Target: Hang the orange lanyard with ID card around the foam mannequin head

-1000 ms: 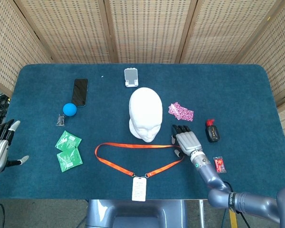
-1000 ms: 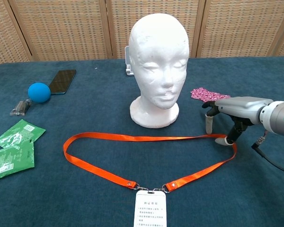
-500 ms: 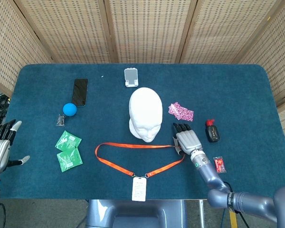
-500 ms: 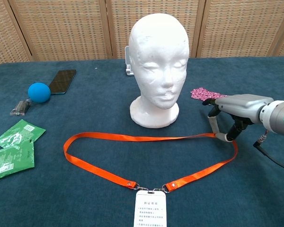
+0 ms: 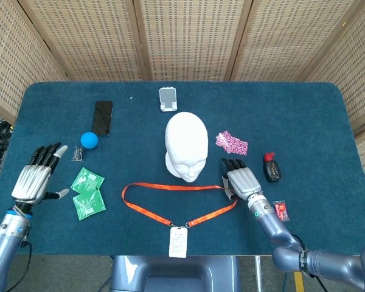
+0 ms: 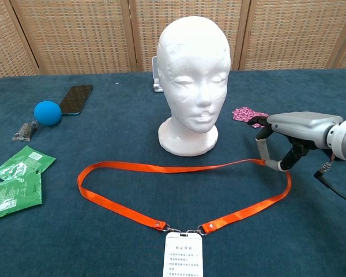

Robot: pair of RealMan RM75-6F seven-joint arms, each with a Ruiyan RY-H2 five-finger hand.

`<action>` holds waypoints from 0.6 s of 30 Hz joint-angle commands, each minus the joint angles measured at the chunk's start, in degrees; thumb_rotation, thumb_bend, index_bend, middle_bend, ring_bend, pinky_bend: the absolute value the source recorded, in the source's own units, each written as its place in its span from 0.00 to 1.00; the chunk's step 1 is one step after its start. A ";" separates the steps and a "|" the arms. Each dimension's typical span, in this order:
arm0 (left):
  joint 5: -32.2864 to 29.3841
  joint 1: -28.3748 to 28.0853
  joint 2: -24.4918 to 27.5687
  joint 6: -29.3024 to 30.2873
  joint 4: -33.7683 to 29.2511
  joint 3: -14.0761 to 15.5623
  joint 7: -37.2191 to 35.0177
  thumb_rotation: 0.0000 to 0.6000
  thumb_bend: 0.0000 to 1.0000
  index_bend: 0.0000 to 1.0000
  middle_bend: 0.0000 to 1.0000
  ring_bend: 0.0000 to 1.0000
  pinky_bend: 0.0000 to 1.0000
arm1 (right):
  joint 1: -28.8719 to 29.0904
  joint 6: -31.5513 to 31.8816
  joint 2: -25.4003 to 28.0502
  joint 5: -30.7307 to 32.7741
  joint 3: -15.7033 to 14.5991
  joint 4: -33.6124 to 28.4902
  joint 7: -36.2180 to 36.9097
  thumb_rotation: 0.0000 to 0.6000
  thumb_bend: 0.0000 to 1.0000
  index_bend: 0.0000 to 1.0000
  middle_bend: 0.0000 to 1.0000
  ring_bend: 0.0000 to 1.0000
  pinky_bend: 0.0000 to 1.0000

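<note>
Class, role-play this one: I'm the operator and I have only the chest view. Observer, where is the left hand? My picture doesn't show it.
Observer: The left hand hovers over the table's left side, fingers spread, holding nothing, just left of the green packets.
Operator: Is anything lying to the right of the right hand?
Observer: Yes. A small black and red object lies on the cloth close beside the right hand, not touching it.
Operator: Does the white stand touch the back of the foam head?
Observer: No. From above, bare cloth shows between the white stand and the foam head.
</note>
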 commanded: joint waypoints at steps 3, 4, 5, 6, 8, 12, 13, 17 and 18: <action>0.89 -6.09 -7.02 -5.64 5.09 -1.40 -0.11 1.00 0.06 0.32 0.00 0.00 0.00 | -0.46 -0.29 0.96 -2.35 0.08 -0.45 2.30 1.00 0.72 0.68 0.01 0.00 0.00; 0.65 -6.65 -7.90 -6.25 5.67 -1.53 -0.30 1.00 0.07 0.35 0.00 0.00 0.00 | -0.53 -0.24 1.01 -2.75 0.07 -0.38 2.63 1.00 0.72 0.68 0.02 0.00 0.00; 0.32 -7.22 -8.70 -6.95 6.16 -1.66 -0.47 1.00 0.07 0.37 0.00 0.00 0.00 | -0.58 -0.23 1.06 -3.10 0.06 -0.30 2.94 1.00 0.72 0.69 0.02 0.00 0.00; -0.33 -8.42 -10.36 -8.46 7.16 -1.90 -0.69 1.00 0.08 0.39 0.00 0.00 0.00 | -0.65 -0.30 1.15 -3.62 0.07 -0.16 3.50 1.00 0.72 0.69 0.02 0.00 0.00; -1.12 -10.91 -14.45 -10.73 9.94 -2.70 -0.80 1.00 0.14 0.43 0.00 0.00 0.00 | -0.69 -0.75 1.25 -4.11 0.13 0.03 4.55 1.00 0.72 0.69 0.02 0.00 0.00; -3.17 -14.43 -20.48 -14.34 15.07 -2.97 1.33 1.00 0.22 0.45 0.00 0.00 0.00 | -0.77 -1.40 1.26 -5.35 -0.24 0.70 5.61 1.00 0.72 0.69 0.02 0.00 0.00; -4.08 -15.33 -21.97 -15.35 16.40 -3.17 2.32 1.00 0.26 0.45 0.00 0.00 0.00 | -0.81 -1.44 1.22 -5.58 -0.32 0.83 5.70 1.00 0.72 0.69 0.02 0.00 0.00; -6.37 -17.30 -25.21 -17.15 19.22 -3.65 4.52 1.00 0.36 0.46 0.00 0.00 0.00 | -0.82 -1.65 1.16 -6.12 -0.40 0.98 5.95 1.00 0.72 0.69 0.02 0.00 0.00; -7.07 -17.88 -26.13 -17.79 19.86 -3.72 4.90 1.00 0.36 0.46 0.00 0.00 0.00 | -0.80 -1.70 1.17 -6.29 -0.39 0.94 6.01 1.00 0.72 0.70 0.02 0.00 0.00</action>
